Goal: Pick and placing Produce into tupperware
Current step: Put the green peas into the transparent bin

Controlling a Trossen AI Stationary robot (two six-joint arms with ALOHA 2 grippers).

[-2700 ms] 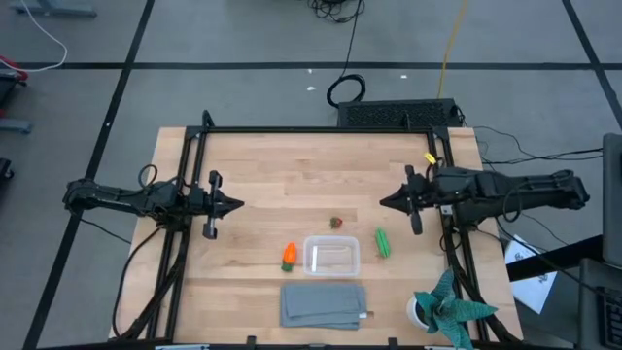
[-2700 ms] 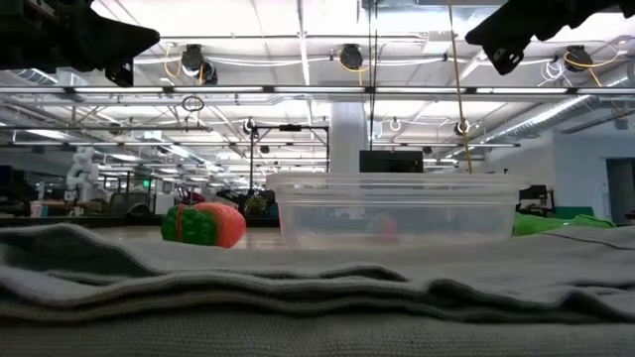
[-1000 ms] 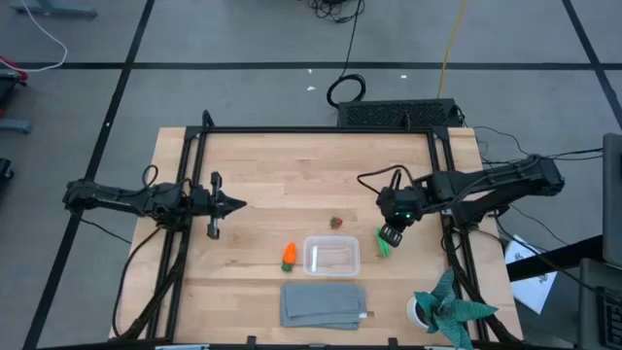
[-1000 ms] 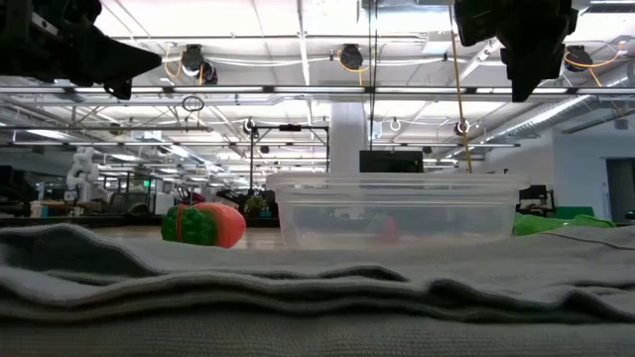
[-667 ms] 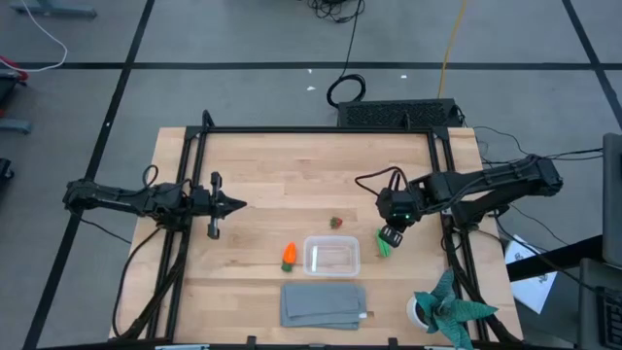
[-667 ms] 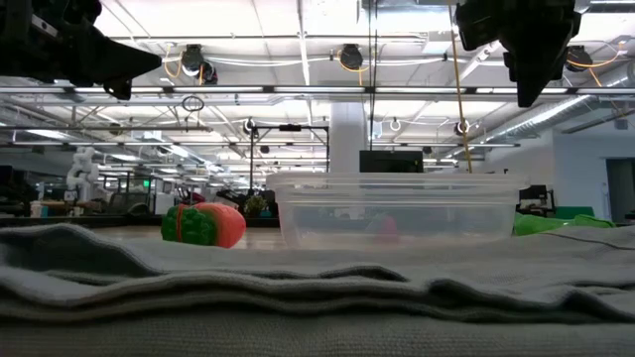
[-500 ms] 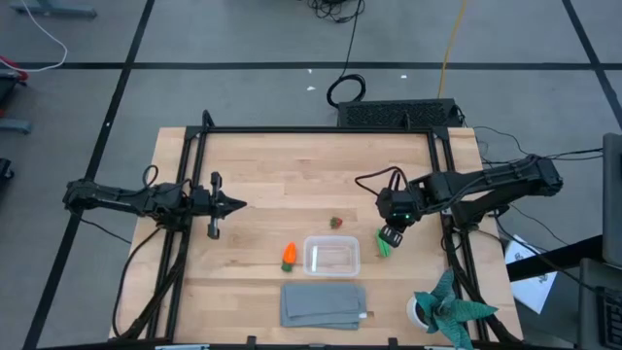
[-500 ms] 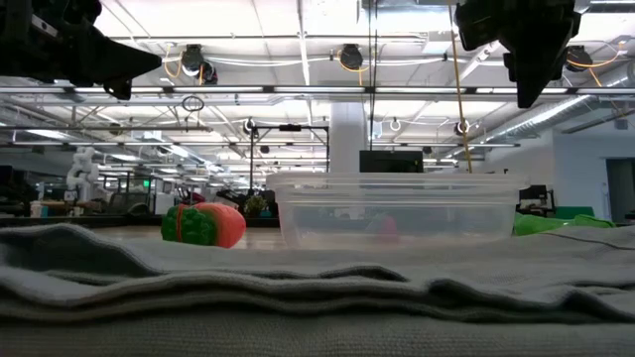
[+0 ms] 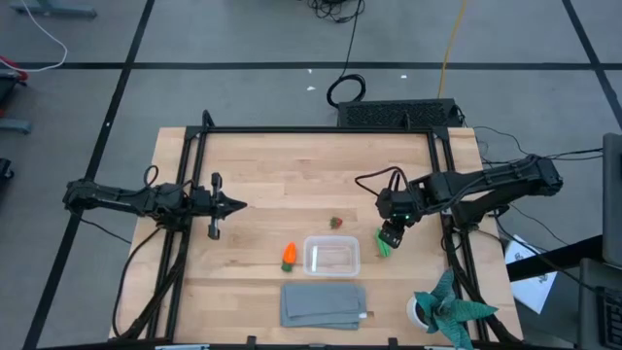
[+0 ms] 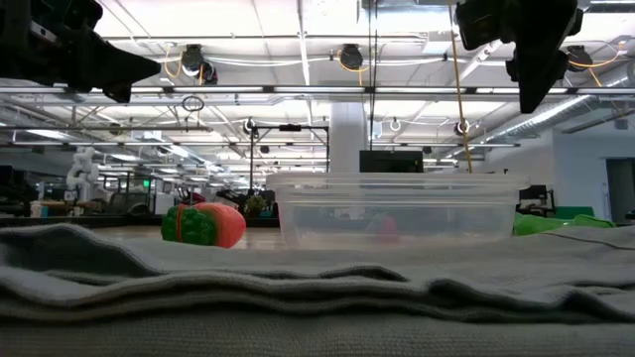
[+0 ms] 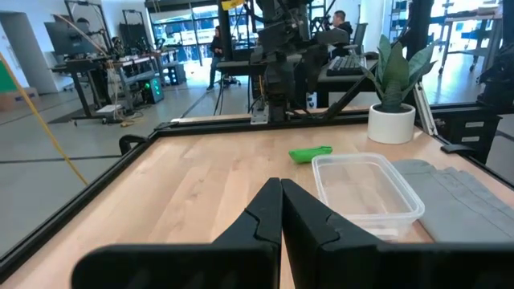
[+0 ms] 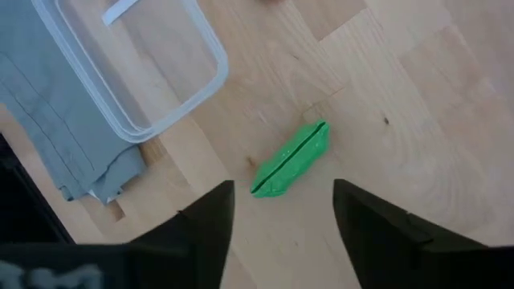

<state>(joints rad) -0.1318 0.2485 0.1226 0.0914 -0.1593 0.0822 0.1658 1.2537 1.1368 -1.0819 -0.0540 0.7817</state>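
Observation:
The green pod [image 12: 291, 159] lies flat on the wooden table, right of the clear tupperware [image 9: 331, 257]. My right gripper [image 12: 281, 213] hovers well above the pod, open, its fingers pointing down, one on either side of it and apart from it. The orange carrot [image 9: 289, 256] lies left of the tupperware. The small reddish piece [image 9: 336, 223] lies just beyond its far edge. My left gripper [image 9: 238, 205] waits shut over the table's left half, level and above the wood.
A folded grey cloth [image 9: 324, 304] lies at the near edge, in front of the tupperware. A potted plant [image 9: 442, 306] stands at the near right corner. A dark frame rail [image 9: 292, 129] edges the table. Bare wood spreads across the far half.
My right gripper has sunk a little toward the green pod and otherwise stays over it. Pod, carrot, reddish piece and tupperware lie where they were.

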